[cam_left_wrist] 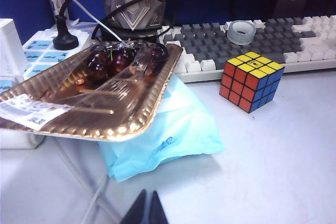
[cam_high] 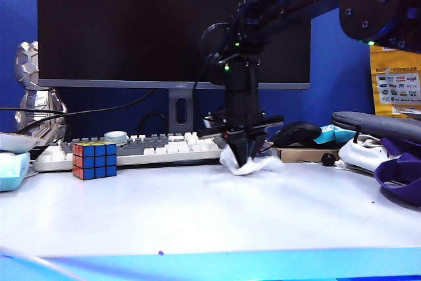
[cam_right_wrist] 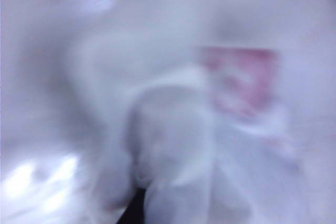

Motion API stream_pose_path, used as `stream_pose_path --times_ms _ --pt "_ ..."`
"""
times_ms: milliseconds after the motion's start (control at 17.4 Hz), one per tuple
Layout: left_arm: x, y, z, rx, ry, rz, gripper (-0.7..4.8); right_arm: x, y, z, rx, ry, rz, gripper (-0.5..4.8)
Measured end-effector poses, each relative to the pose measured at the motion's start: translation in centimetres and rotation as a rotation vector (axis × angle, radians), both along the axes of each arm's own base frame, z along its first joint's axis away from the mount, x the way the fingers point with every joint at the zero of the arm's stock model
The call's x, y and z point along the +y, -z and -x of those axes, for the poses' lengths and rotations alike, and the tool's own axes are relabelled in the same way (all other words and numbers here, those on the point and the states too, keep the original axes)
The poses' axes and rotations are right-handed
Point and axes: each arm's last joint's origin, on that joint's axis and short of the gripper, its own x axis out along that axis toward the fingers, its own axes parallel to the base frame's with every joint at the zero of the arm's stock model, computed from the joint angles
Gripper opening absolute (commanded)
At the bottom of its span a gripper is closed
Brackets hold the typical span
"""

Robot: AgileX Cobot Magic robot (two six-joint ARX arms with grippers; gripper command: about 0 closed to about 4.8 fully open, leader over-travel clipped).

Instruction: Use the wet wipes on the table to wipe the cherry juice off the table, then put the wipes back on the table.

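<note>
My right tool (cam_high: 247, 154) is clenched on the wet wipes (cam_high: 253, 164), a crumpled white sheet stained pink, pressed against the bench (cam_high: 197, 208); my left tool (cam_left_wrist: 148, 209) is clenched near a blue pack (cam_left_wrist: 173, 129)

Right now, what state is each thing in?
right gripper: fingers shut on the wet wipes, pointing down at the table in front of the keyboard.
wet wipes: crumpled, pink-stained, touching the table.
left gripper: fingers shut, holding nothing, near the wipe pack.
cherry juice: one spot visible near the front edge.
gold tray: holds cherries, resting tilted on the wipe pack.
wipe pack: lying flat, partly under the tray.
</note>
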Motion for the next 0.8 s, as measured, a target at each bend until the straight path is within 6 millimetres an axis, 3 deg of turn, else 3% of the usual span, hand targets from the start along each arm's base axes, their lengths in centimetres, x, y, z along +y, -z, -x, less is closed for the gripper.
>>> stream_pose_path --times_ms 172,459,803 --pt "0.0 0.0 0.0 0.000 0.000 0.000 -0.02 0.1 -1.8 0.1 -0.035 -0.008 -0.048 -0.05" --pt "0.0 0.0 0.0 0.000 0.000 0.000 -0.02 -0.6 -9.6 1.5 -0.215 -0.016 -0.160 -0.05" --pt "0.0 0.0 0.0 0.000 0.000 0.000 -0.02 -3.1 -20.9 6.5 -0.427 -0.025 -0.274 -0.05"
